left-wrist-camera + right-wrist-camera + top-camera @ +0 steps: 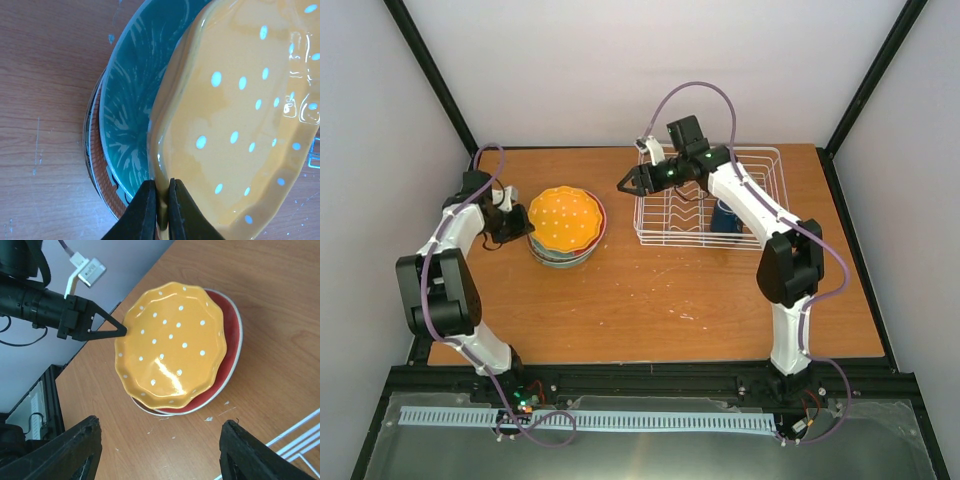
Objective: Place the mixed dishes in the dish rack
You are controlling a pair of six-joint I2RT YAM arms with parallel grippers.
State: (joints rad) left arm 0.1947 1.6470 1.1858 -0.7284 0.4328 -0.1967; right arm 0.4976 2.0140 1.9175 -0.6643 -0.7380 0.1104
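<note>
Tightly around dotted plate [235, 125] rim — left tool [161, 183] (narrow gap)

My left gripper [160, 184] holds its fingers pinched nearly together; my right gripper [160, 426], arm extended forward, has fingers spread wide.

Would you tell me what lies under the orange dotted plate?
Beneath the orange dotted plate sits a red plate; another dish's pale rim peeks out below that. Anything deeper in the stack is mostly covered.
</note>
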